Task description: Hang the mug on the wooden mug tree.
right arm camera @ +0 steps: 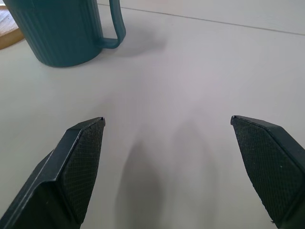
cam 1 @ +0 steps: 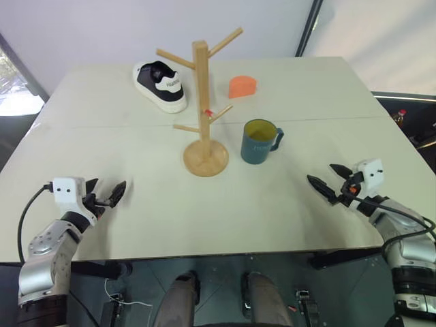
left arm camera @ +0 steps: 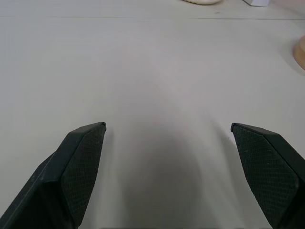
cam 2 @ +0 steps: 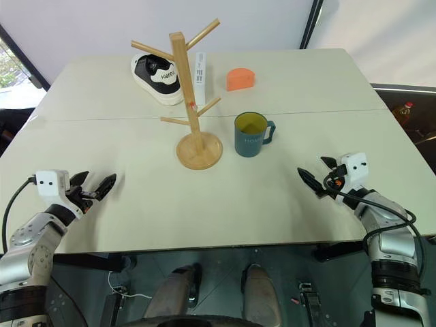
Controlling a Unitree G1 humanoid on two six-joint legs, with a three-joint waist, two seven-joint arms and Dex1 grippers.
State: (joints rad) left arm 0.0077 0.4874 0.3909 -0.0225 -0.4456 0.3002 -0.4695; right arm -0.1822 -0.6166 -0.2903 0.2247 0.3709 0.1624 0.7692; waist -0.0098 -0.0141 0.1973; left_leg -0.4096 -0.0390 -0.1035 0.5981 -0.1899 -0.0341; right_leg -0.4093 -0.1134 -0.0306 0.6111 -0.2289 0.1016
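Right now my left gripper [cam 1: 107, 193] and right gripper [cam 1: 329, 180] hover spread and empty; the mug [cam 1: 259, 142] stands beside the wooden mug tree [cam 1: 203, 112].

Before me lies a pale cream worktop [cam 1: 286, 204], crossed side to side by a thin seam where two boards meet. Behind it hangs a plain white backdrop [cam 1: 136, 27], split on my right by a dark slanted pole [cam 1: 308, 27]. Daylight shows at the far left edge [cam 1: 13, 95]. Under the near edge, the floor [cam 1: 218, 272] is dark grey.
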